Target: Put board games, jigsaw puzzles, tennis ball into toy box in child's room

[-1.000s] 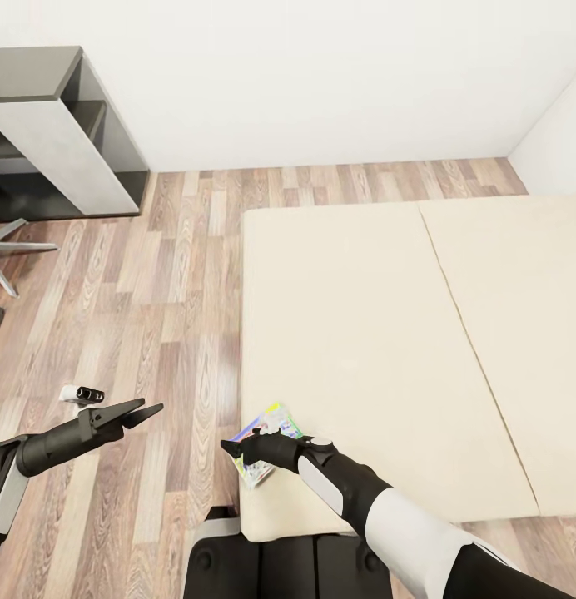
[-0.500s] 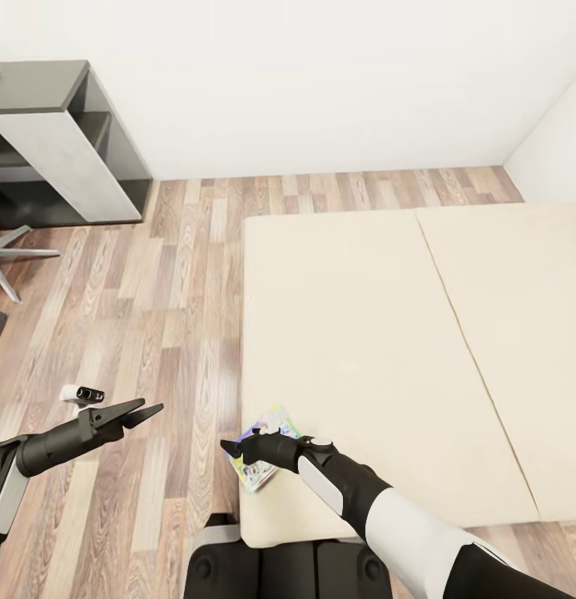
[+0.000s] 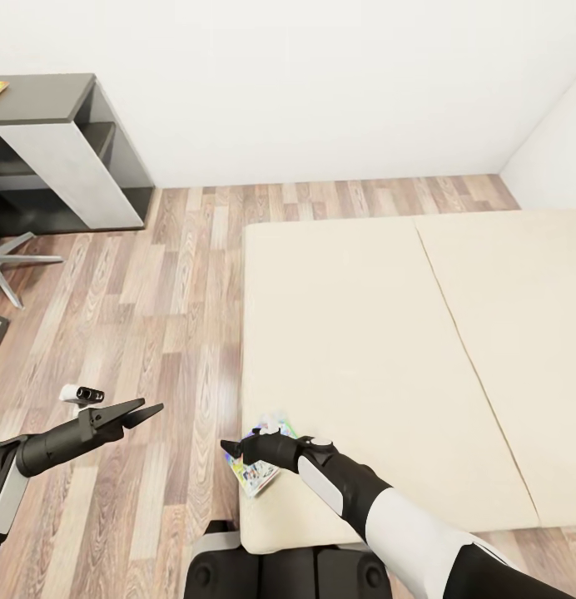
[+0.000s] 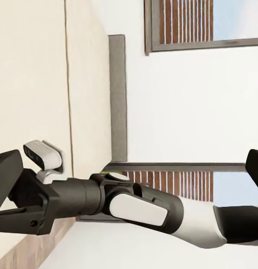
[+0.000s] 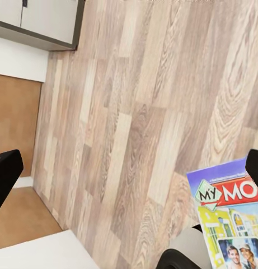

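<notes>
Head view: the robot is looking down at a beige bed (image 3: pixel 388 349) on a wood-plank floor (image 3: pixel 155 316), with white walls behind. One named landmark, the bed, anchors everything here.

The right gripper (image 3: pixel 242 450) is reaching across the bed's near corner, where a colourful board game (image 3: pixel 256 473) is lying flat and sticking out past the bed's edge. The gripper is sitting over the box, hiding part of it. Whether its jaws are closed on the box or just hovering above cannot be told from this view. In the right wrist view, the box (image 5: pixel 232 218) is showing part of a red Monopoly banner, just beside the dark finger tips at the picture's edges, which are standing wide apart. That suggests the box is not being pinched yet, though this is a judgement. The overhang probably makes the box easier to take by its edge.

The left gripper (image 3: pixel 142 410) is hanging over the floor, well apart from the bed, its jaws wide open and holding nothing. It is likely being kept clear while the right arm works.

A dark grey cabinet (image 3: pixel 63 158) is standing by the wall, far from the bed.
</notes>
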Motion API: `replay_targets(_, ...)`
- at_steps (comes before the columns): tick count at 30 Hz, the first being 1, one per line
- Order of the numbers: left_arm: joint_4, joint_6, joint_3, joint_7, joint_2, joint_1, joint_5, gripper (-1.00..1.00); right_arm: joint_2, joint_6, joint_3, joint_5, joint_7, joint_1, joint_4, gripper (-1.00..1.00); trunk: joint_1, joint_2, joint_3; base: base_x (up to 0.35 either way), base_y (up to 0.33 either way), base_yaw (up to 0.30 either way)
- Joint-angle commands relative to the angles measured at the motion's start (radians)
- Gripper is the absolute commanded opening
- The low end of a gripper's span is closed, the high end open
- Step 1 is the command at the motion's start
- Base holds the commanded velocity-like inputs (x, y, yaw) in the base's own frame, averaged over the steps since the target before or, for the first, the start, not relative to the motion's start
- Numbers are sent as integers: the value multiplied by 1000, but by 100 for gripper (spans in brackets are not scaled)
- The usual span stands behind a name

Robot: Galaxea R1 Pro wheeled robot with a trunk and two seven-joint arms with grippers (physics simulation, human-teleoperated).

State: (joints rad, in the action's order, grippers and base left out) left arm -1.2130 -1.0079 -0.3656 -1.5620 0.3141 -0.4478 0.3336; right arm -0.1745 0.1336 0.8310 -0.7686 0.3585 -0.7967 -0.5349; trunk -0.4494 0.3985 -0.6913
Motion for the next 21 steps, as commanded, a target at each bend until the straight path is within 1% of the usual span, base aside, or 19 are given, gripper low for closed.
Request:
replay_targets(1,0,-11,0,-4,0,0,-1,100,0,3,3,-9,1,-1,0,100,-1,1,1,0,0,0)
replay_targets(21,0,-11,-1,-4,0,0,-1,100,0,2,2,-8,1,-1,-2,100,-1,1,33,0,0,0)
